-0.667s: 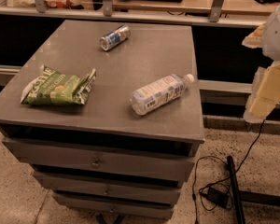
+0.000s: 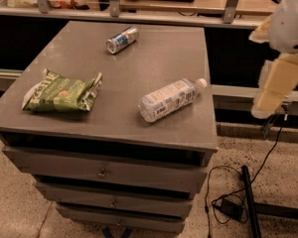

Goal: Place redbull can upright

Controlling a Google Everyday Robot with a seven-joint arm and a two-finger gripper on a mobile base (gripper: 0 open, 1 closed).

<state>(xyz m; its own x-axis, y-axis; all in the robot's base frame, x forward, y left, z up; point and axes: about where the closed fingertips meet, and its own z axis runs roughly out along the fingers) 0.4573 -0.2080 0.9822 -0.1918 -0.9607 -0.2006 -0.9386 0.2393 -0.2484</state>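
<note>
The redbull can [image 2: 122, 39] is a slim blue and silver can with a red mark. It lies on its side at the far middle of the grey cabinet top [image 2: 139, 68]. My gripper [image 2: 266, 107] hangs at the right of the camera view, off the cabinet's right edge and over the floor. Its cream fingers point down. It is far from the can and holds nothing that I can see.
A clear plastic bottle with a white cap [image 2: 169, 99] lies on its side near the front right of the top. A green chip bag [image 2: 62, 92] lies at the front left. Shelving runs behind the cabinet. Black cables [image 2: 238, 192] lie on the floor at right.
My gripper has shifted slightly left and up. The can, bottle and bag have not moved.
</note>
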